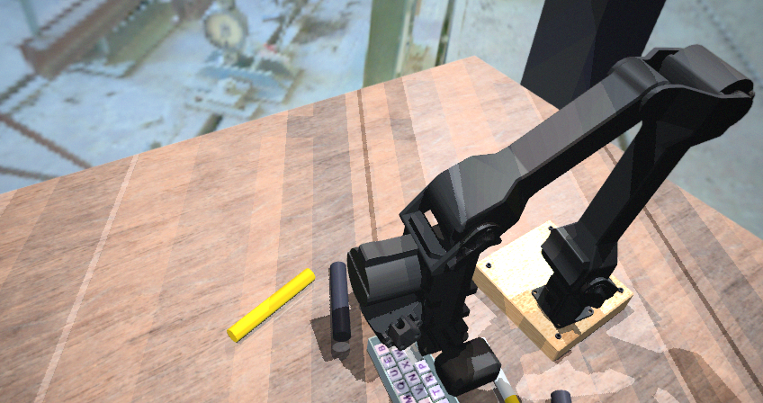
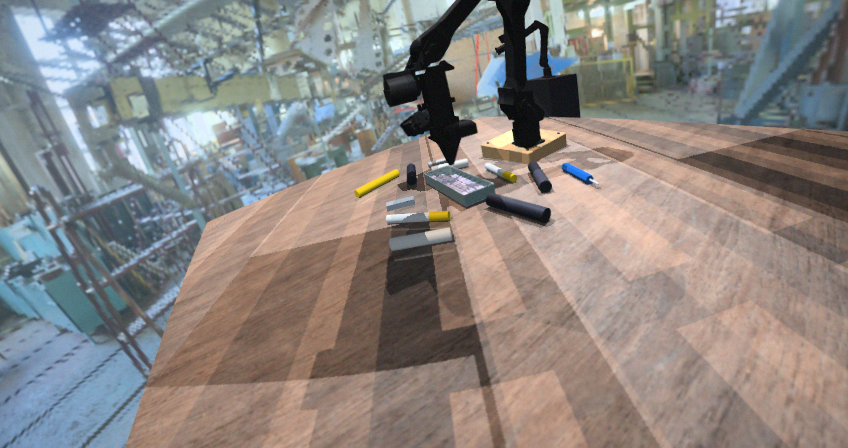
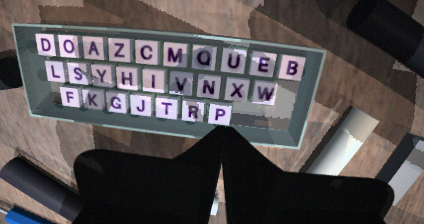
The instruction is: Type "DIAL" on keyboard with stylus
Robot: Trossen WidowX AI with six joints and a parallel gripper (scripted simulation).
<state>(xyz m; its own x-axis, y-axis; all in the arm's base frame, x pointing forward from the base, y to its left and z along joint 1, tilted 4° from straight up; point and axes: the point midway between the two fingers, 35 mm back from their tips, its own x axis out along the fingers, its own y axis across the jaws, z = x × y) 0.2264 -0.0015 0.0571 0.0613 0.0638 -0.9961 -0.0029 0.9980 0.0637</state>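
Wooden desk [image 1: 240, 211] [image 2: 535, 348], jaws [image 2: 452, 163] shut w/ nothing held, nr kbd [image 1: 377, 359] [image 2: 470, 195] [image 3: 165, 129]

A wooden table [image 1: 229, 228] [image 2: 535, 324] bears a keyboard [image 1: 381, 370] [image 2: 470, 196] [image 3: 165, 130]; a yellow cylinder [image 1: 271, 305] [image 2: 376, 183]; a blue stylus [image 2: 576, 173] [image 3: 25, 217]

wood-grain tabletop [image 1: 214, 228] [image 2: 565, 324], matt black arm [image 1: 572, 137] [image 2: 514, 39], pale wooden base [image 1: 514, 291] [image 2: 490, 151], smooth plastic-looking yellow rod [image 1: 271, 305] [image 2: 376, 183]
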